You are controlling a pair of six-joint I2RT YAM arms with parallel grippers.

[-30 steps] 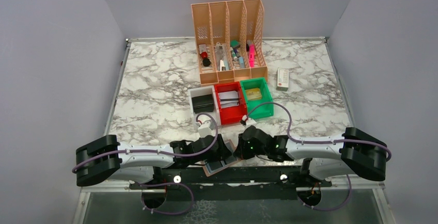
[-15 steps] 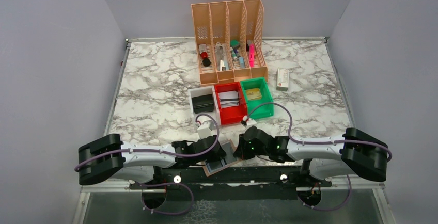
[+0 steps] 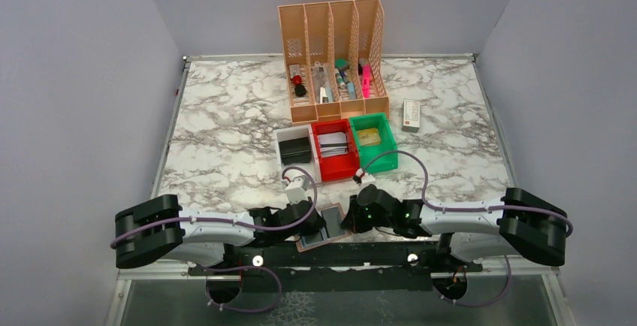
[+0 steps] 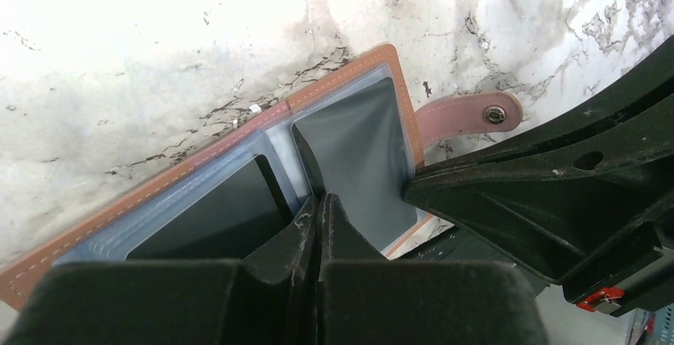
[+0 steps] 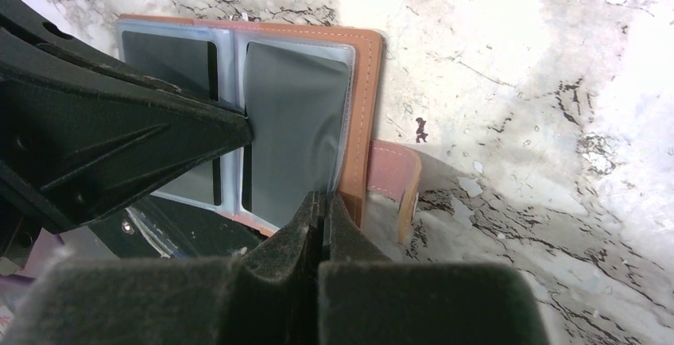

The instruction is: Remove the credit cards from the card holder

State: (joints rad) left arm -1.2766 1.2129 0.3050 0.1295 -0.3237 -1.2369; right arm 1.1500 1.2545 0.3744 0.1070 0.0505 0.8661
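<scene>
Grey walls box in a marbled tabletop (image 3: pixel 225 138), and all the work sits at its near edge, between my two arms.

On the left, the left gripper (image 4: pixel 319 200) has its jaws pressed together. Its tips sit at the fold between the two clear pockets of the card holder (image 5: pixel 367 122). I cannot tell whether a sleeve edge is pinched between them.

The holder lies open and flat, a tan-brown border with stitching around the plastic sleeves, its snap strap (image 4: pixel 469 114) sticking out to the side. The credit cards (image 4: pixel 214 218) are inside it: one dark face in each pocket, plain through the plastic, with no print I can make out.

To the right, the right gripper (image 5: pixel 324 198) is also closed, its tips touching the holder's edge beside the brown border.

Farther back, from left to right, stand a white bin (image 3: pixel 279 153) with a black case, a red bin (image 3: pixel 336 170) holding pale cards, and a green bin (image 3: pixel 378 162) with a tan item. Behind them rises a peach file rack (image 3: pixel 330 25) full of pens. A small white box (image 3: pixel 411 114) lies off to the right; its markings are too small to read.
</scene>
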